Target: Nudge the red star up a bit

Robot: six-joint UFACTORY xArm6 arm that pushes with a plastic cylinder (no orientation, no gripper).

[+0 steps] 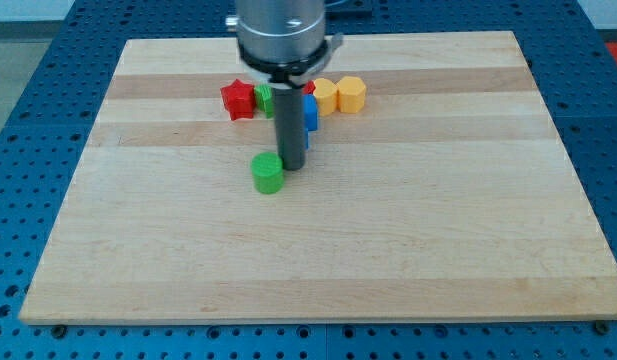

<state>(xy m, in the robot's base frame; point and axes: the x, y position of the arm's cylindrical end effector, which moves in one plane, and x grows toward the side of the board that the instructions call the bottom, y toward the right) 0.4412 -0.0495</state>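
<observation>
star (238, 100): red
round block (268, 173): green
hexagon block (351, 94): yellow
bench (388, 230): pale striped wood
rod (291, 135): dark grey

The red star (237, 100) has bare board above and left; a green block (263, 98) touches its right.

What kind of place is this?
Probably a robot lab bench. A wooden board lies on a blue table full of holes, and my tip sits beside a green block, below the red star.
</observation>
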